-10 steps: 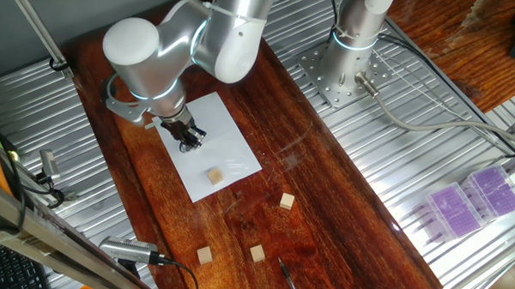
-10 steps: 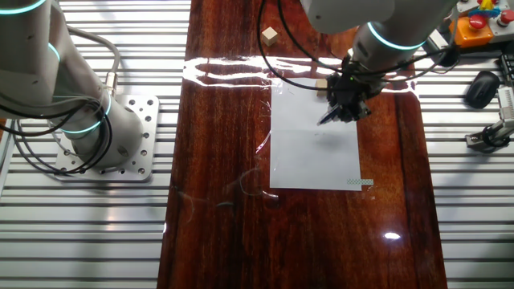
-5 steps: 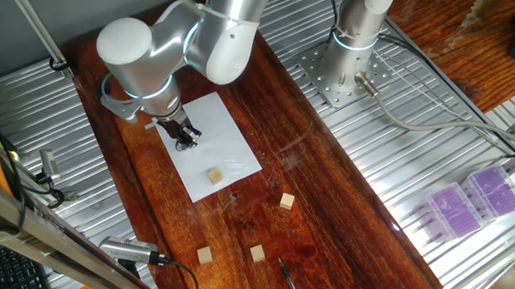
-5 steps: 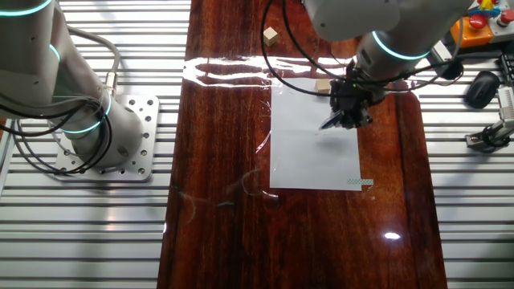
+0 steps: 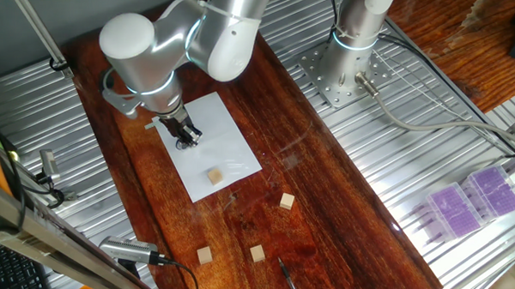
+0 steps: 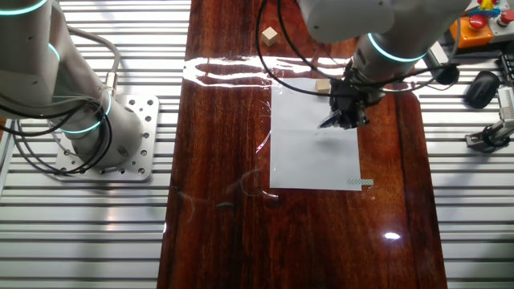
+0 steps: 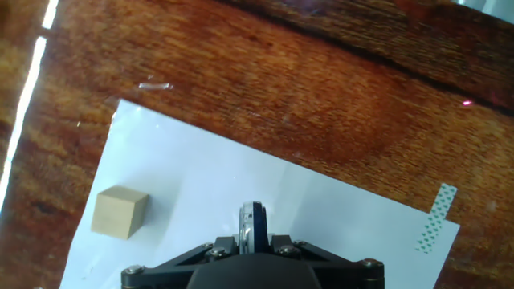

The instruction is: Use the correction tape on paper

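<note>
Gripping correction tape (image 7: 252, 223) | tool (image 5: 186, 137) clenched | over paper (image 5: 219, 154) | cube (image 5: 214, 176) on sheet

The gripper (image 7: 253, 241) is cut off by the hand view's lower edge; only the top edge of the correction tape (image 7: 252, 225) is seen. Contact with the paper (image 6: 313, 156) cannot be told.

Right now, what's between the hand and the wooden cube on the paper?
Only bare white paper lies between the hand and the cube, as the hand view shows.
</note>
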`<state>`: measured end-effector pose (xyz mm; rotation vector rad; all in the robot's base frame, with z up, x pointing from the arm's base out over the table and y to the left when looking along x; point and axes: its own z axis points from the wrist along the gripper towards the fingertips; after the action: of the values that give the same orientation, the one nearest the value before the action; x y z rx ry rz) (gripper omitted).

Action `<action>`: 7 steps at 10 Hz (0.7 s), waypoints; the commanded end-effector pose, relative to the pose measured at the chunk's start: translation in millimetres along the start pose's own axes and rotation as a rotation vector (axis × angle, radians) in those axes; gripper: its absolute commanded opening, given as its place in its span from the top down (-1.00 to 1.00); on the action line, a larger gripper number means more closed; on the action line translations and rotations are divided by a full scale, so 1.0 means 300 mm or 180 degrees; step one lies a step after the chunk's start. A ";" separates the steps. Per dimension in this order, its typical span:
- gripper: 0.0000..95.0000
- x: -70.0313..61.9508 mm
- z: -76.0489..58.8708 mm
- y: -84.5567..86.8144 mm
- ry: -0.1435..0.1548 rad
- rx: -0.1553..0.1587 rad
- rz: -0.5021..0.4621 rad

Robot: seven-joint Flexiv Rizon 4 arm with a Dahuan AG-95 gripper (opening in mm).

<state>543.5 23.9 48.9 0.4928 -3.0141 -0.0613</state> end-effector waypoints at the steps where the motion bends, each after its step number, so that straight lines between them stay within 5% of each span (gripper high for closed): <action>1: 1.00 0.002 0.002 -0.001 -0.0082 0.0003 0.0186; 7: 1.00 -0.004 0.053 -0.005 -0.0147 0.0024 0.0188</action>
<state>545.4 23.7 31.1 0.3873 -3.0945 -0.0557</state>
